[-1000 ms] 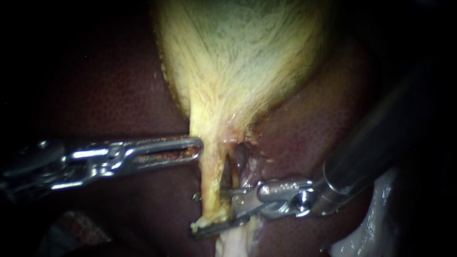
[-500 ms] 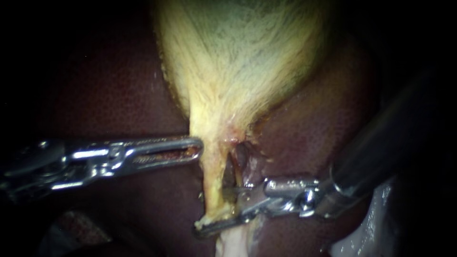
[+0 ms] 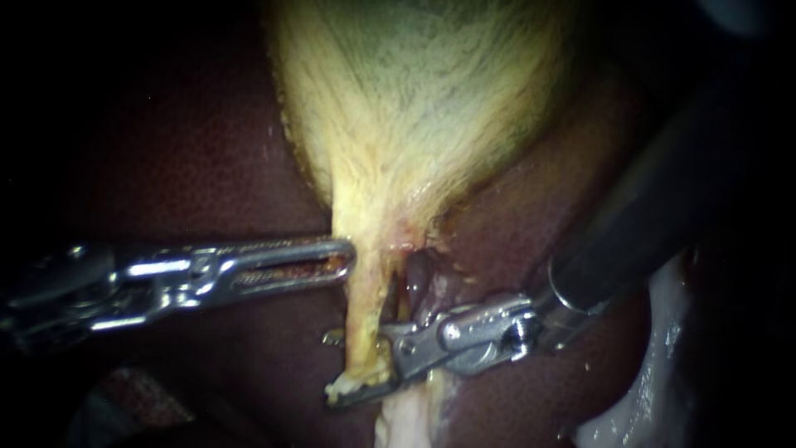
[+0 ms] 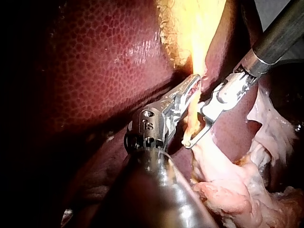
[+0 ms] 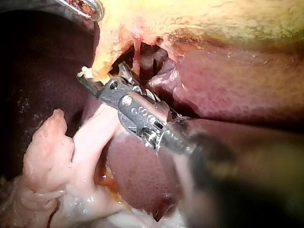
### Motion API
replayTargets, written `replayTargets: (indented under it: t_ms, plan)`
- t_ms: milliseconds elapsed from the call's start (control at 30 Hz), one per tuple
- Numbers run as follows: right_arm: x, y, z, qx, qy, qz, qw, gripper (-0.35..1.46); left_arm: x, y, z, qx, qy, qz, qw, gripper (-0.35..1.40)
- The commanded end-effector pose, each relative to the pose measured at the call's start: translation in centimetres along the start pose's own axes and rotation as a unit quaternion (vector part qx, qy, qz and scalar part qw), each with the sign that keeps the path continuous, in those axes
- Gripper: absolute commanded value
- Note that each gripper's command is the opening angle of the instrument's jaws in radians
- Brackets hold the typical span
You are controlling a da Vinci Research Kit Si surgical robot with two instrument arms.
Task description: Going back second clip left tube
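The yellow-green gallbladder (image 3: 414, 99) narrows downward into the left tube (image 3: 365, 323), a yellow strand with a thinner strand (image 3: 406, 303) to its right. My right instrument (image 3: 336, 369) comes from the upper right. Its jaws stand open astride the left tube's lower end, one jaw behind the tube and one under it. The left wrist view shows these jaws (image 4: 194, 123) beside the tube, and in the right wrist view they (image 5: 102, 73) sit under the tissue opening. My left instrument (image 3: 347, 254) lies level, shut on the gallbladder's neck.
Dark red liver (image 3: 207, 166) surrounds the gallbladder on both sides. Pale pink loose tissue (image 3: 406, 423) hangs below the tube, also in the left wrist view (image 4: 228, 190) and right wrist view (image 5: 71, 161). A whitish fold (image 3: 655, 365) lies at the lower right.
My right instrument's wrist has shifted left and up along the tube, and its shaft has swung steeper. Its jaws still straddle the left tube. My left instrument has not moved.
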Motion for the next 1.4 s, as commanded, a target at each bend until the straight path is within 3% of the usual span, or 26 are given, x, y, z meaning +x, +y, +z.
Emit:
replayTargets:
  t_ms: [33,133,233,500,633,900,967,1167,1400]
  plan:
    - [0.01,0.00,0.00,0.000,0.002,0.031,0.9995,0.56,0.00,0.00,0.00,0.000,0.000,0.001,1.0000,-0.35]
    - [0.04,-0.02,0.00,0.000,0.007,0.113,0.9935,0.57,0.00,0.00,0.00,0.000,0.000,0.001,1.0000,-0.35]
    - [0.05,-0.05,-0.01,0.001,0.014,0.189,0.9819,0.57,0.00,0.00,0.00,0.000,0.000,0.001,1.0000,-0.35]
    - [0.02,-0.05,-0.09,0.002,0.021,0.281,0.9595,0.56,0.00,-0.01,0.00,0.000,0.000,0.001,1.0000,-0.35]
    - [0.07,-0.05,-0.13,0.004,0.023,0.302,0.9530,0.56,0.01,-0.01,0.00,0.000,0.000,0.001,1.0000,-0.35]
    - [0.30,-0.10,-0.28,-0.002,0.018,0.307,0.9515,0.51,0.01,-0.01,-0.01,0.000,0.000,0.001,1.0000,-0.35]
    - [0.33,-0.11,-0.31,-0.020,0.007,0.296,0.9548,0.51,0.01,-0.01,-0.02,0.000,0.000,0.001,1.0000,-0.35]
    - [0.30,-0.11,-0.37,-0.050,0.002,0.289,0.9561,0.51,0.01,-0.01,-0.02,0.000,0.000,0.001,1.0000,-0.35]
    - [0.24,-0.09,-0.37,-0.066,-0.036,0.269,0.9602,0.49,0.03,-0.01,-0.01,-0.001,0.000,0.001,1.0000,-0.35]
